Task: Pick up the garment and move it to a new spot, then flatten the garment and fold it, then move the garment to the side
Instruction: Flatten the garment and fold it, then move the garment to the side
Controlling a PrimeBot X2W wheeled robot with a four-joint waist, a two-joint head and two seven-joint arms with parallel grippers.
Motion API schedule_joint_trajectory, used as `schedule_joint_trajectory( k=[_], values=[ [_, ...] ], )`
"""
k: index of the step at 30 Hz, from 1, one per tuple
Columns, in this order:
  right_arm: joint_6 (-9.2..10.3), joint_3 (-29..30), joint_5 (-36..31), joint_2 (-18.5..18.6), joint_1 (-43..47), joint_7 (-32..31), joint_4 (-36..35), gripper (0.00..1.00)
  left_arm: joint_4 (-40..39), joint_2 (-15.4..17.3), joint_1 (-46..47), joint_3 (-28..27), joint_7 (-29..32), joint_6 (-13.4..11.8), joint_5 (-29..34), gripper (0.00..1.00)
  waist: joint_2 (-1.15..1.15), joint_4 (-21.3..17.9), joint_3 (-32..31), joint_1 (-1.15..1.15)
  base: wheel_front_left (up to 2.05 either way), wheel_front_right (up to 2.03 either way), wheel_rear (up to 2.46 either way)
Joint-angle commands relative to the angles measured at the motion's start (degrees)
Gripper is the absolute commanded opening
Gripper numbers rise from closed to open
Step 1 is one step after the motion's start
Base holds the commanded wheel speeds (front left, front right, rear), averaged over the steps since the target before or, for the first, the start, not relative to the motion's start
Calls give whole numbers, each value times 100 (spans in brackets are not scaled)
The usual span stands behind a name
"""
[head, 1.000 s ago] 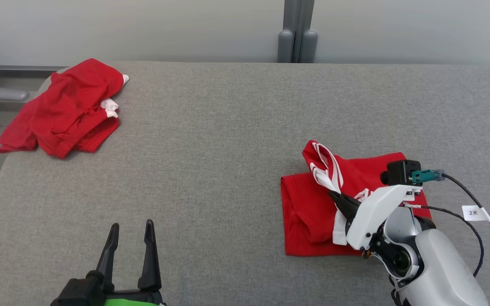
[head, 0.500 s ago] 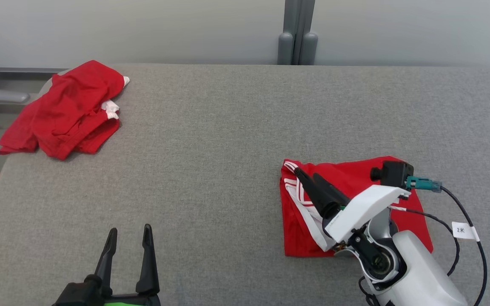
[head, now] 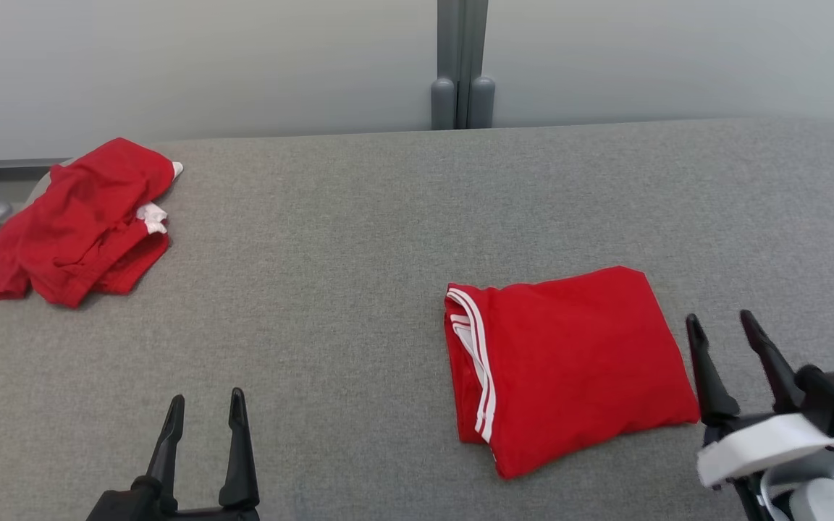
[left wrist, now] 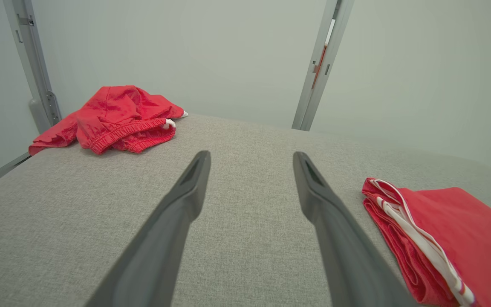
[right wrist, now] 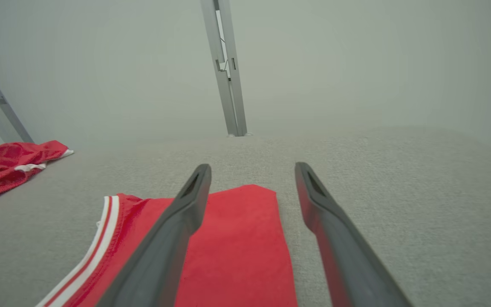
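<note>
Red garment (head: 569,362), soft cloth folded into a rough rectangle, with white stripes along its left edge; lies flat on the grey woven table (head: 330,289), right of centre. Second red cloth (head: 69,224), crumpled, at the far left corner. Wide bare surface between the two. Left gripper (head: 207,395) spread and empty, near the front edge. Right gripper (head: 719,317) spread and empty, just beside the garment's right edge.

The folded garment (head: 569,358) was soft matt red cloth; the table (head: 359,239) wore coarse grey woven fabric.
</note>
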State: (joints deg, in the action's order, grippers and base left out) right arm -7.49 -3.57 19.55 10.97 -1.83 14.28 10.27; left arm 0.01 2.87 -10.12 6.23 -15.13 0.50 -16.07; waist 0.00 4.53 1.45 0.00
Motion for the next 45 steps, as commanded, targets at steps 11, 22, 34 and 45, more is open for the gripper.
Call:
schedule_joint_trajectory(
  k=[11,22,34,45],
  values=[
    [4,1219,-1522,-243,1188,91,-1050,100,-38,7,-245,-236,0,187,462,100,0,-114,-236,0,0,0,0],
    [4,1122,-1531,-415,1254,93,-983,100,59,7,-347,-359,0,329,566,100,0,-115,-280,0,0,0,0],
    [5,1005,-1153,-400,911,92,-717,100,74,7,-256,-326,0,383,563,100,0,-107,-183,0,0,0,0],
    [4,548,106,252,-1392,-2805,1317,100,142,7,226,-89,0,503,590,100,0,16,446,0,0,0,0]
  ],
)
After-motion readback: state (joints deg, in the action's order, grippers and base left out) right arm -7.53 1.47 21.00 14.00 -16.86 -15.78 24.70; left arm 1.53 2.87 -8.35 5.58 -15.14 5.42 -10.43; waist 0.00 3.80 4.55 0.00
